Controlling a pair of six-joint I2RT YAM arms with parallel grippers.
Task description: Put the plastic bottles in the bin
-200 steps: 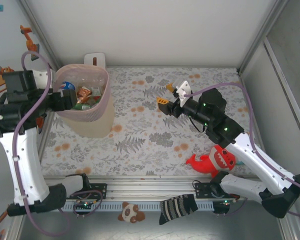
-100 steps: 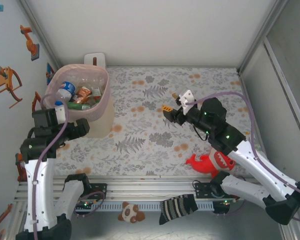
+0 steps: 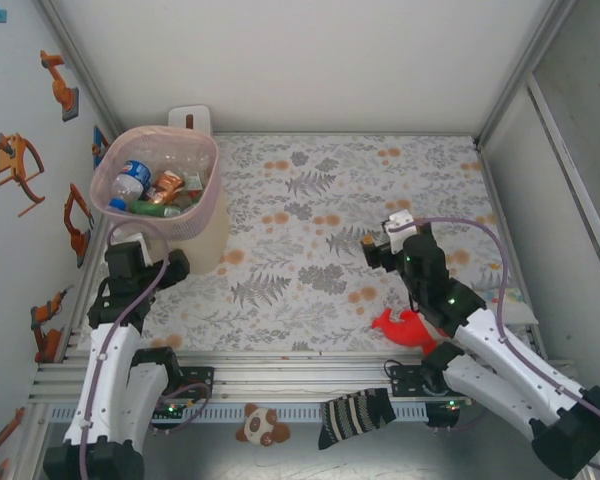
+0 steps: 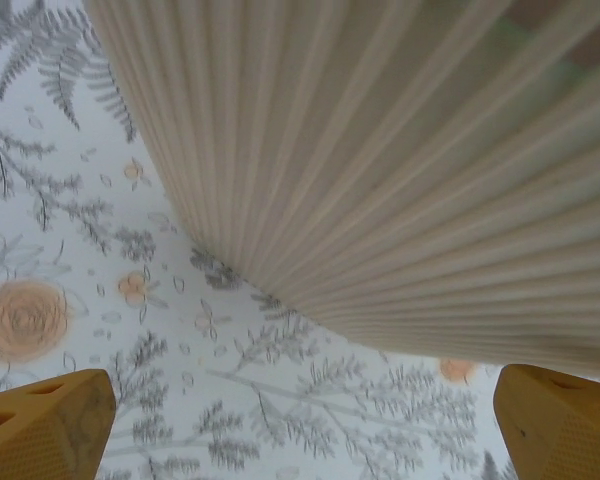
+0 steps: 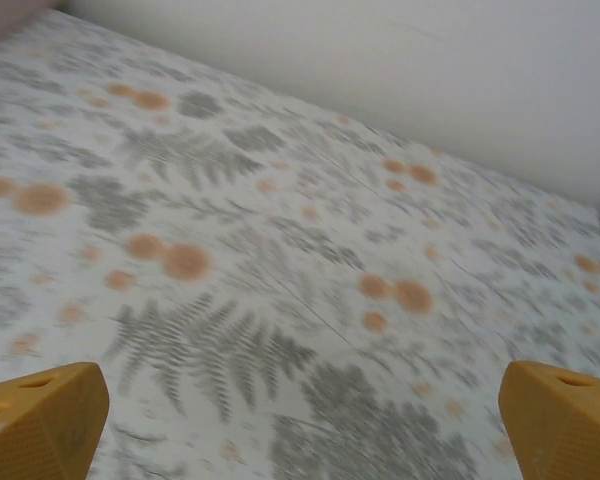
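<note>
The pale-pink bin [image 3: 211,192] stands at the table's back left with several plastic bottles [image 3: 136,180] lying inside, blue, red and green labels showing. My left gripper [image 3: 172,264] sits low beside the bin's near side, open and empty. In the left wrist view the ribbed cream bin wall [image 4: 400,170] is close ahead, and the left gripper [image 4: 305,425] has its orange fingertips [image 4: 50,425] wide apart. My right gripper [image 3: 372,244] hovers over the floral mat right of centre, open and empty. The right wrist view has the right gripper [image 5: 305,420] over bare mat.
A red plush toy [image 3: 410,325] lies near the front edge by the right arm. A small white box [image 3: 188,118] stands behind the bin. A striped sock [image 3: 355,415] and a panda toy [image 3: 260,425] rest on the front rail. Walls close in the table on three sides.
The right arm has drawn back toward its base. The left gripper came down from the bin's rim to its lower near side. The right gripper moved right and nearer.
</note>
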